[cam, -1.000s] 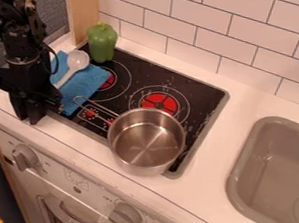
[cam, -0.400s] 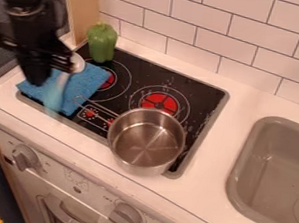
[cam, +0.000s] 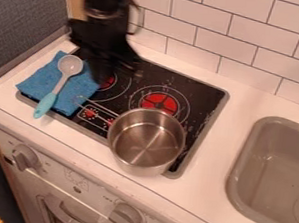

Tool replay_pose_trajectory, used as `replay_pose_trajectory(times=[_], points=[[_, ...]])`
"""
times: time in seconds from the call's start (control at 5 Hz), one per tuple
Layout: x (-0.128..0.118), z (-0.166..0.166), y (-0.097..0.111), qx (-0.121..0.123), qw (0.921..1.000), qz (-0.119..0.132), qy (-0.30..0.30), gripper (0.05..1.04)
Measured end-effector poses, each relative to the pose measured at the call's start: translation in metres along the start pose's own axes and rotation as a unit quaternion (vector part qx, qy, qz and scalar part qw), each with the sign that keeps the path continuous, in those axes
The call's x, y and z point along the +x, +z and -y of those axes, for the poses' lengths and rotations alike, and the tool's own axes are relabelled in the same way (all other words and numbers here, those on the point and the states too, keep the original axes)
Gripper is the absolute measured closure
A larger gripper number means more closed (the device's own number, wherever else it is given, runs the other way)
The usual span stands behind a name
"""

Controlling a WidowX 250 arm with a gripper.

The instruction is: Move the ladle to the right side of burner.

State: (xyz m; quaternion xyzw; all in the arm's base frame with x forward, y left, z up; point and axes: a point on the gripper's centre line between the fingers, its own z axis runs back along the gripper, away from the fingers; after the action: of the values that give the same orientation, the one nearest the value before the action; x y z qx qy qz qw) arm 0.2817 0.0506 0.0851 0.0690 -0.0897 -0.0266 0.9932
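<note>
1. Ladle (cam: 55,88) lies on the blue cloth (cam: 34,84), handle crossing the cooktop's (cam: 193,90) front edge.
2. Pincer (cam: 102,78) hangs above the cooktop; it grips nothing.
3. Table (cam: 239,105) separates cooktop from sink (cam: 277,167).

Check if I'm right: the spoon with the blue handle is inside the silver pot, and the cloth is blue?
Not quite: the spoon isn't in the pot. The camera view shows it lying on the cloth, and the cloth is blue, as you said.
</note>
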Motion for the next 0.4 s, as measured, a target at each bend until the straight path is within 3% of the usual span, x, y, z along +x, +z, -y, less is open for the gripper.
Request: replay_pose_trajectory(times=[0.2, 0.4], points=[[-0.003, 0.0, -0.002, 0.01, 0.9996, -0.005, 0.025, 0.863], [-0.028, -0.024, -0.015, 0.006, 0.9969, -0.029, 0.073, 0.606]])
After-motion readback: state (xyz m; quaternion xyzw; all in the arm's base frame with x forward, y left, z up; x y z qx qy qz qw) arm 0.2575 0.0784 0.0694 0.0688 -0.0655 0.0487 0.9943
